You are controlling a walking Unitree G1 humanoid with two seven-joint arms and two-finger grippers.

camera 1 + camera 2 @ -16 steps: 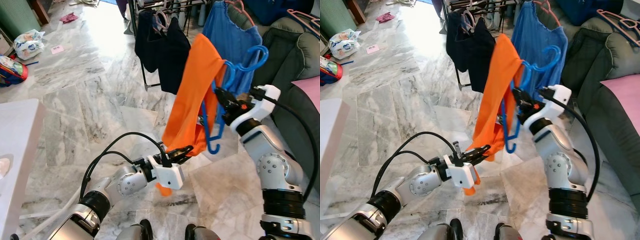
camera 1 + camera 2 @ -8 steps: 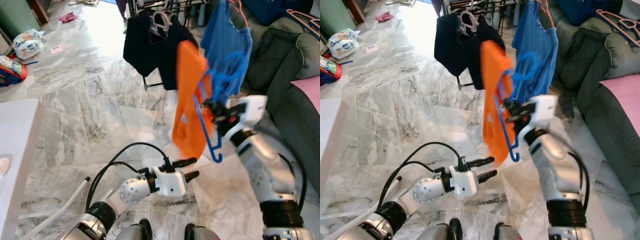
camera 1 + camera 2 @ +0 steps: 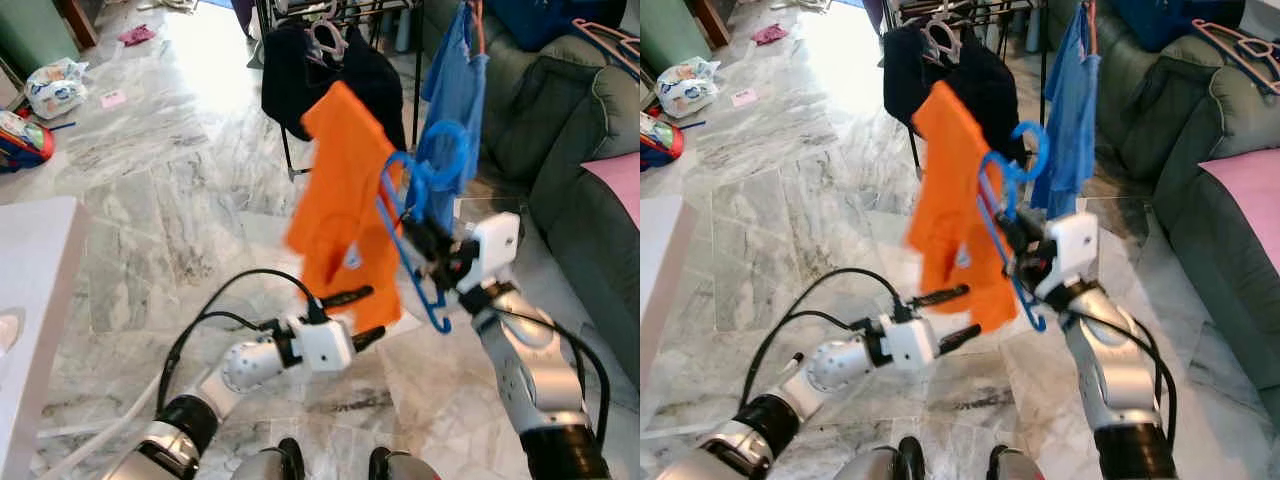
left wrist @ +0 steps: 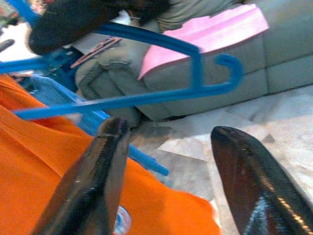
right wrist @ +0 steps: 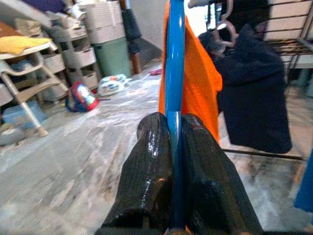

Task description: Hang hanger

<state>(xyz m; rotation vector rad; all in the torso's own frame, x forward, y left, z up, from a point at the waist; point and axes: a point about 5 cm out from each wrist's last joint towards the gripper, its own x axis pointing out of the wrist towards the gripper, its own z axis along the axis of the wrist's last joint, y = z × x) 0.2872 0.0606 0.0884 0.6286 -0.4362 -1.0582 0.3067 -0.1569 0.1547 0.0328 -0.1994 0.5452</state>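
A blue plastic hanger [image 3: 421, 225] carries an orange garment [image 3: 338, 205] that drapes to its left. My right gripper [image 3: 428, 243] is shut on the hanger's upper arm, holding it in the air in front of the clothes rack [image 3: 335, 10]. In the right wrist view the two fingers [image 5: 155, 161] clamp the blue bar [image 5: 175, 68]. My left gripper [image 3: 356, 316] stands open right at the garment's lower hem. In the left wrist view its fingers [image 4: 100, 176] are spread, with the hanger [image 4: 146, 95] and orange cloth [image 4: 44, 161] beyond them.
A black garment [image 3: 335, 70] and a blue garment [image 3: 455, 90] hang on the rack. A grey sofa [image 3: 575, 110] with a pink cushion [image 3: 618, 175] lies to the right. A white table [image 3: 35, 290] stands at the left, and bags [image 3: 50, 90] lie on the marble floor.
My left gripper let go of the orange hem and now stands open beside it. The right gripper carried the hanger lower and to the left, and the garment swung with it.
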